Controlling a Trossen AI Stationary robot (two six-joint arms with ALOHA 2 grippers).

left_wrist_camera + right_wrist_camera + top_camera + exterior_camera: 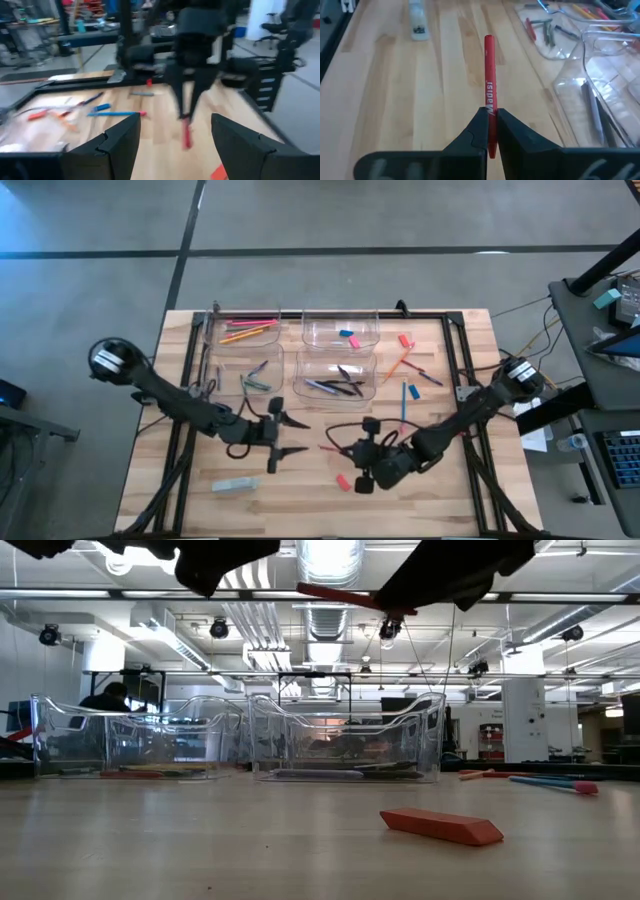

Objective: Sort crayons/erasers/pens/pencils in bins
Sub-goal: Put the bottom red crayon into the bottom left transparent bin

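The right gripper (491, 131) hung above the wooden table (300, 490), its fingers (475, 131) clamped on a short red crayon (489, 85) whose free end jutted toward nine o'clock in the high view. The left gripper (288, 434) hovered near it at nine o'clock, fingers (120, 142) spread wide, holding nothing. The low view cut off both grippers' upper parts.
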